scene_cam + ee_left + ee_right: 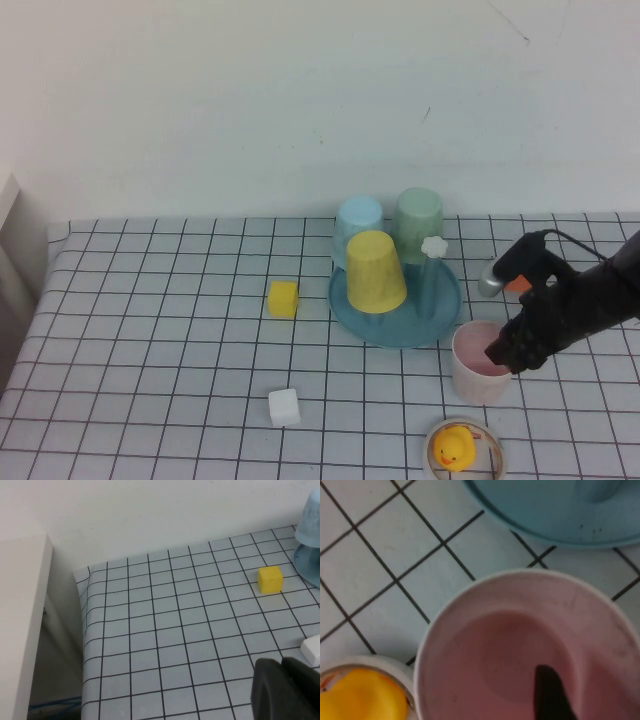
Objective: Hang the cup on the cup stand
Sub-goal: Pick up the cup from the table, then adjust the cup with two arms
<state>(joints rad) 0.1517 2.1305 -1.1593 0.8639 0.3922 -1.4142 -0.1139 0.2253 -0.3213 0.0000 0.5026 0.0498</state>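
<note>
Nearest the camera, the cup (480, 365) stands upright on the desk (150, 340) beside the cup stand (398, 305), unhung, the right end effector (503, 352) dipping one finger inside its rim, grip unclear, while the left end effector (287, 690) idles away.

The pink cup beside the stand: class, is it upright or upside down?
Upright. The pink cup stands mouth up beside the cup stand; the right gripper dips one finger inside. The right gripper's dark body shows.
</note>
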